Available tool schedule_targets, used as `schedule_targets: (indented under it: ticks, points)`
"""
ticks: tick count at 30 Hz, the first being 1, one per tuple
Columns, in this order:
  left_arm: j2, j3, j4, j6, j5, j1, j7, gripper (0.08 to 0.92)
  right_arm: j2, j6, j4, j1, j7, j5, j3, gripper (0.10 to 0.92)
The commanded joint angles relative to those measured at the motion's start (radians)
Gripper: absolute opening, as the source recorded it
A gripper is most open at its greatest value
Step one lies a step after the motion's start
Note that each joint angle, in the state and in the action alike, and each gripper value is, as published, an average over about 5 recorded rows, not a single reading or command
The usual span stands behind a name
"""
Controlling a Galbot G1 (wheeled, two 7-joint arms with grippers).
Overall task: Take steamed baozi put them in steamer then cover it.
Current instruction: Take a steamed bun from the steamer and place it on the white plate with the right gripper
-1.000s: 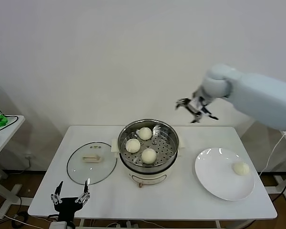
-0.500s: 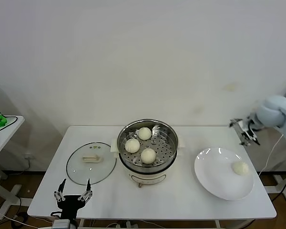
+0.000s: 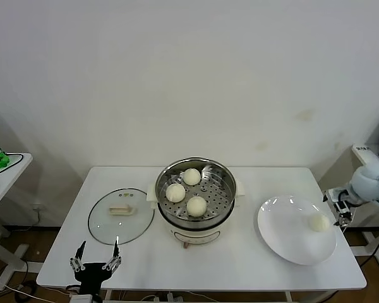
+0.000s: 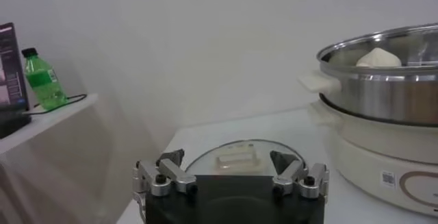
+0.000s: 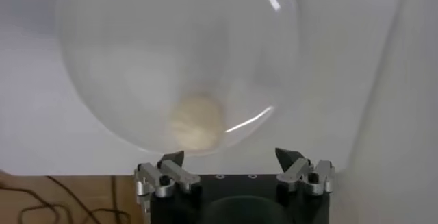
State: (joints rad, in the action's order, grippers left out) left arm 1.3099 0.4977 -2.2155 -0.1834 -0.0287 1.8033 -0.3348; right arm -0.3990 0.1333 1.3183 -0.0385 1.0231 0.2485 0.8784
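I hold my right gripper just past the outer rim of the white plate, jaws spread wide and empty, lined up, I judge, for the last baozi lying alone there. The steamer sits mid-table with three buns on its perforated tray. The cover lies flat beside it, out of the way for loading. My left gripper waits at the table's near edge, jaws wide, empty.
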Motion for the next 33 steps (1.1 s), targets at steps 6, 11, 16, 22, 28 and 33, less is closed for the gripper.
schedule_targets:
  ticks: [6, 11, 16, 22, 28, 33]
  points:
    - [0.004, 0.005, 0.006, 0.003, 0.0, 0.006, 0.0, 0.823, -0.062, 0.012, -0.112, 0.109, -0.003, 0.029, -0.083, 0.823]
    - [0.006, 0.007, 0.013, 0.003, -0.001, 0.002, 0.0, 0.823, -0.096, 0.009, -0.145, 0.131, -0.009, 0.035, -0.102, 0.823]
    - [0.008, 0.007, 0.018, 0.003, -0.002, -0.001, 0.0, 0.823, -0.127, 0.002, -0.176, 0.146, -0.015, 0.048, -0.12, 0.823]
    - [0.01, 0.008, 0.02, 0.004, -0.002, 0.0, 0.0, 0.823, -0.155, -0.001, -0.204, 0.147, -0.021, 0.062, -0.124, 0.823]
    - [0.013, 0.008, 0.017, 0.005, -0.001, 0.004, 0.0, 0.823, -0.167, 0.002, -0.223, 0.152, -0.026, 0.076, -0.13, 0.815]
    - [0.014, 0.009, 0.012, 0.005, -0.001, 0.006, -0.001, 0.823, -0.169, 0.004, -0.223, 0.161, -0.025, 0.075, -0.138, 0.795]
